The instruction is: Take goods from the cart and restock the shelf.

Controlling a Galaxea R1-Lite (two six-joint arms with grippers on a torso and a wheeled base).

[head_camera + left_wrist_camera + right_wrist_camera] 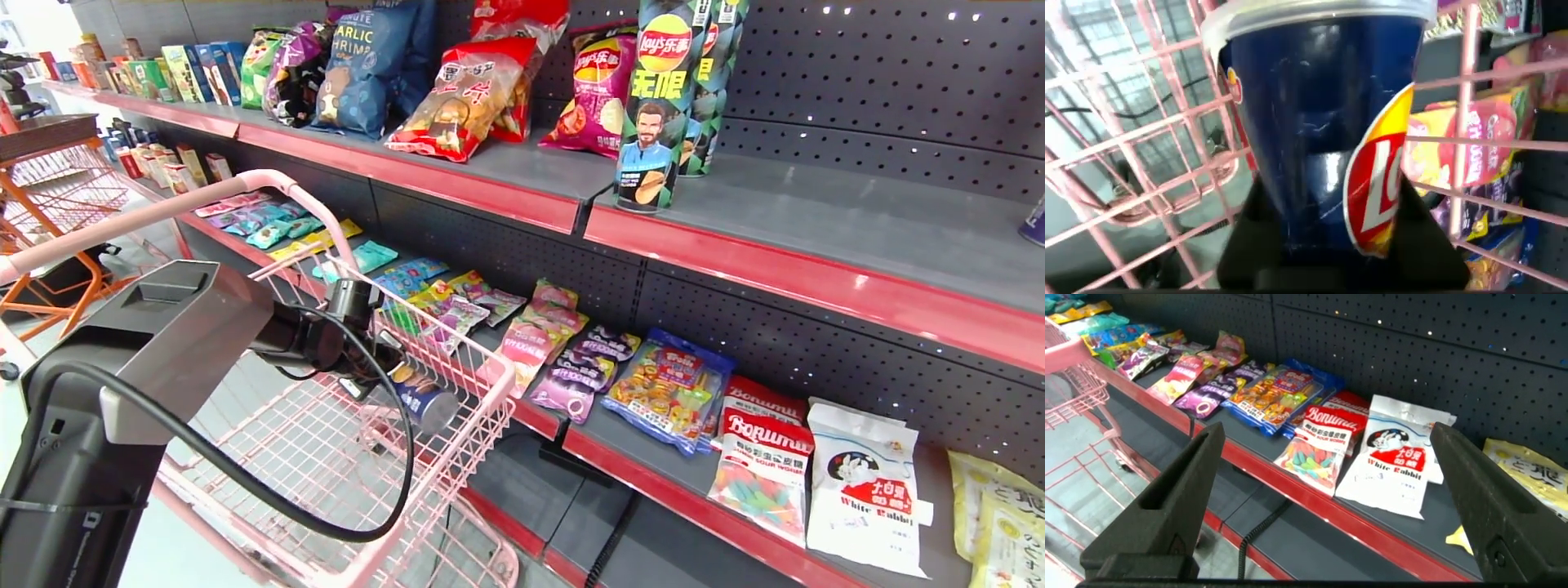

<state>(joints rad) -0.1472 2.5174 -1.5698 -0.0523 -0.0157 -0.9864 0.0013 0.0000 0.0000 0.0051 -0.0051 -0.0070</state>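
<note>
My left claw [398,380] is clamped on the blue chip can [1315,147], inside the pink cart [469,345] behind its front wall. My right claw [1327,437] gapes wide, empty, facing the lower shelf [1259,460]. Lifting out, the can could catch the cart rim and twist loose, or farther on topple the 2 tall cans [660,106] on the top shelf [816,220].

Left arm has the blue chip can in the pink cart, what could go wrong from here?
The blue chip can sits close behind the pink cart's wire wall; lifting it out could snag the can or the left end effector on the rim.
The grip looks near one end of the can, so it might tilt or slip.
Tall cans stand at the upper shelf's front edge; placing beside them could topple one.
</note>
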